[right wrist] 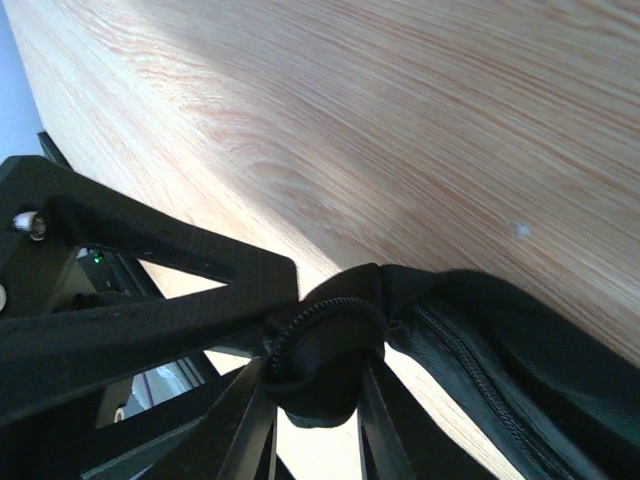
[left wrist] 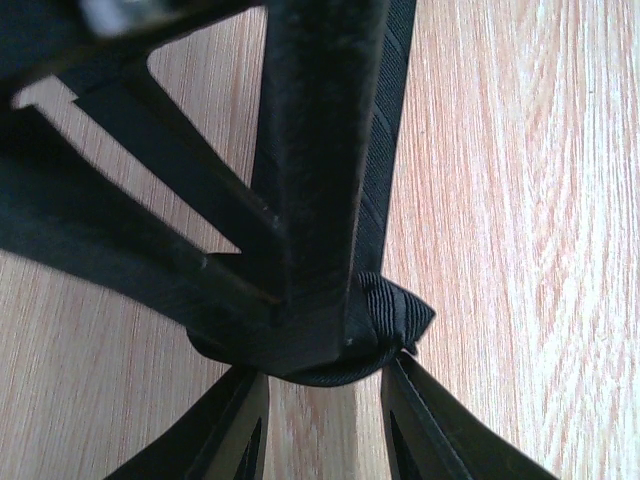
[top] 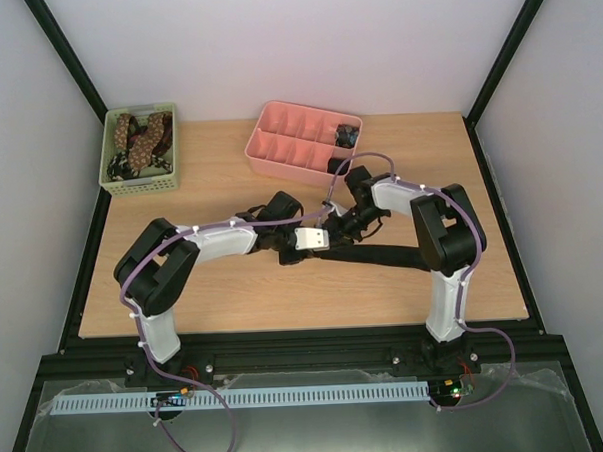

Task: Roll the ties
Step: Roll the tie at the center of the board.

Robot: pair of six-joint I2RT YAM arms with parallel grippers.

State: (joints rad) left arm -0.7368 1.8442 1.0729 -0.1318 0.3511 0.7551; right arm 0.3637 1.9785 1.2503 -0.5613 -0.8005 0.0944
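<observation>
Viewing from the top: one black tie (top: 383, 254) lies stretched right of centre. Brown spotted ties (top: 138, 138) wait in the green basket (top: 140, 185), upper left. Two rolled coils (top: 348, 136) sit in the pink tray (top: 266, 159).

Left wrist view: the left gripper (left wrist: 325, 385) pinches the tie's folded end.

Right wrist view: the right gripper (right wrist: 315, 385) pinches the same small starting coil. Rolling of this tie appears barely begun.
</observation>
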